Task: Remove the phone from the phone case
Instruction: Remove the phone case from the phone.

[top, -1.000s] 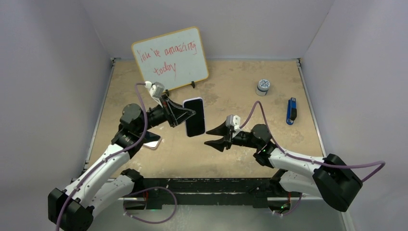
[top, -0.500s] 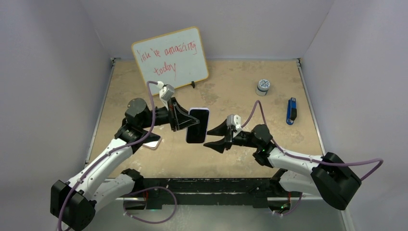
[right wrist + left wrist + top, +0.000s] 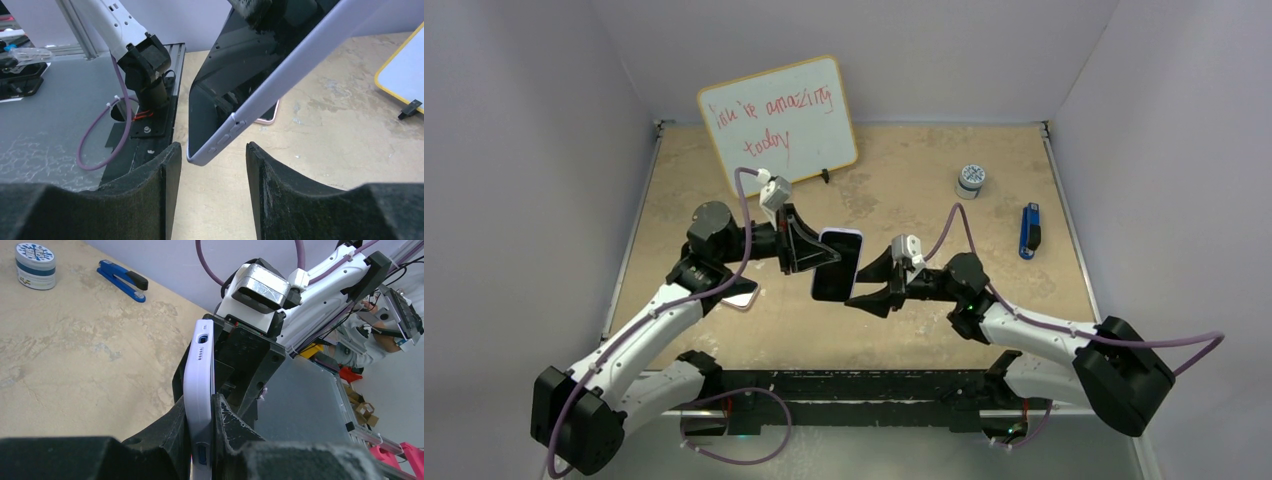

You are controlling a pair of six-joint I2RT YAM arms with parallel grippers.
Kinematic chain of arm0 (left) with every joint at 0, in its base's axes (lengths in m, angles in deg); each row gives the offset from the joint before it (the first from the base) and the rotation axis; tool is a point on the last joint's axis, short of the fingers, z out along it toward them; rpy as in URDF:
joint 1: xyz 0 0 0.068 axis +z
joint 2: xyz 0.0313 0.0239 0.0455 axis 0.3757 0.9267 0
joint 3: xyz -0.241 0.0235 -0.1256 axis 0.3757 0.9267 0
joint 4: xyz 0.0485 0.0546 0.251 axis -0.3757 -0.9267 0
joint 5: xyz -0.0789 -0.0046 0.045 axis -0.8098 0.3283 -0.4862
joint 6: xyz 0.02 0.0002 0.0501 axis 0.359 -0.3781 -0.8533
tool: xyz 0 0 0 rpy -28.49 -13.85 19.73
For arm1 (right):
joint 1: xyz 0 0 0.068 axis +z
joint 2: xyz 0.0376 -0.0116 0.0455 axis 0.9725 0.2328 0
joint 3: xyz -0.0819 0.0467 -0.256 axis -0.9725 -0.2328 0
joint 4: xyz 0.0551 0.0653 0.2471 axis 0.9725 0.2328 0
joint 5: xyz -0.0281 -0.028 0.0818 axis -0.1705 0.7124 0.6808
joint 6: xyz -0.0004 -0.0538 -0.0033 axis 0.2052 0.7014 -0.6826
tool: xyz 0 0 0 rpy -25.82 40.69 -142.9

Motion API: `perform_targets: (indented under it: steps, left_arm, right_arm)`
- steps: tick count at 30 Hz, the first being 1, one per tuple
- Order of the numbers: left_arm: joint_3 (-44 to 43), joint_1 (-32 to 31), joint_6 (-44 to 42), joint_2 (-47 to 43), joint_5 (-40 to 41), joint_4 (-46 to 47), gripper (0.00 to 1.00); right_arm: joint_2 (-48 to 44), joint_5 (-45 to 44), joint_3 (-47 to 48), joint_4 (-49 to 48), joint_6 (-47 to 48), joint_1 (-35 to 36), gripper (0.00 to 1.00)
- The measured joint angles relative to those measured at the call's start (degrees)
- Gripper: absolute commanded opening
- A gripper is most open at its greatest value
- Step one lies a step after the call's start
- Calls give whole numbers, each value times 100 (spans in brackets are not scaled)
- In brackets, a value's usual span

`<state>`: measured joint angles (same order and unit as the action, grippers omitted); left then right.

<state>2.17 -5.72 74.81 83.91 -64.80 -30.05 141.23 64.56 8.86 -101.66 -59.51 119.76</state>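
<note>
Gripping the phone case (image 3: 836, 266) across its thickness, the left claw (image 3: 821, 256) is closed on it, with 1 finger on each face, and holds it in the air over the bench (image 3: 904, 190). The lavender case is tilted, and the phone (image 3: 225, 82) sits inside it, its dark screen turned toward the front of the bench. In the left wrist view the case's (image 3: 197, 385) narrow edge rises straight out from between the 2 fingers.

The right claw is open. Its 2 fingers (image 3: 150, 185) straddle the lower corner of the case, which hangs in the gap between them, close to 1 finger and clear of the other.

Beyond the left claw a whiteboard (image 3: 779, 122) with red writing stands propped on the bench. Behind that claw, under its arm, a flat pink-edged device (image 3: 742, 295) lies on the bench. Well beyond the right claw and off to its outer side sit a small round tin (image 3: 970, 180) and a blue stapler (image 3: 1029, 230), apart from each other.
</note>
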Motion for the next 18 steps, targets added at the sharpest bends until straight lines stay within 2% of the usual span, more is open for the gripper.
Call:
perform_targets:
  steps: [7, 18]
  left_arm:
    - [-118, 2, 0, 216, -149, -2, 0]
    - [-452, 2, 2, 581, -459, 7, 0]
  right_arm:
    - [15, 83, 179, 243, -4, 24, 42]
    - [37, 304, 295, 717, 153, 28, 40]
